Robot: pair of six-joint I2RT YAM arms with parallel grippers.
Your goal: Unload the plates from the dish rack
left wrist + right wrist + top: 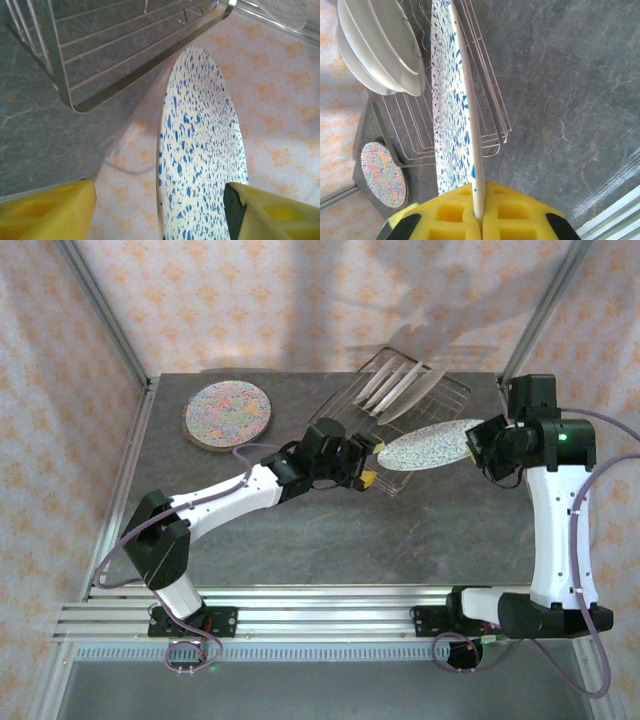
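The right fingers point(450, 217) are pinching shut on the right rim of the speckled plate point(447, 100), holding it in the air over the near edge of the rack point(452, 390). The left fingers point(50, 210) are standing wide apart, straddling the plate's left rim without visibly clamping it. White plates point(380, 45) are standing in the rack's far part, and a floral plate point(228, 412) is lying far left on the desk point(350, 540). The plate is looking stiff, glazed, probably slippery and breakable, so a deep, square grip on the rim is seeming safest.
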